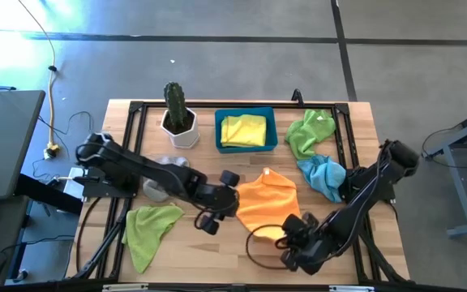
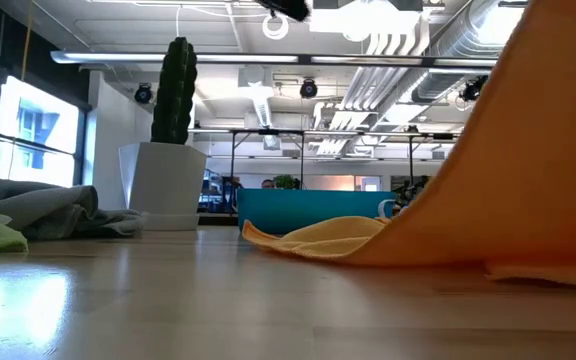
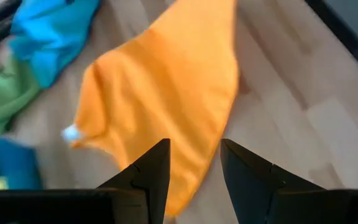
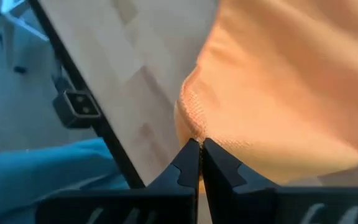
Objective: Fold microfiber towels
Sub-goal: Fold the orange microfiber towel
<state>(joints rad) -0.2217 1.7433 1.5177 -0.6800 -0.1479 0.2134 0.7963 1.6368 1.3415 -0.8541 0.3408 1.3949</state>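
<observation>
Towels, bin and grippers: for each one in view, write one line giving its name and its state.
orange towel: spread at table centre, near edge pinched
right gripper: shut on orange towel
left gripper: open, above the orange towel's edge
yellow towel: folded inside blue bin
light blue towel: crumpled
two lime green towels: unfolded
grey towel: crumpled under left arm

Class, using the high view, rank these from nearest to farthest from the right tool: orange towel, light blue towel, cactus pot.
From the right tool:
1. Orange towel, pinched at its near edge, table centre.
2. Light blue towel, right side.
3. Cactus pot, far back left.
</observation>
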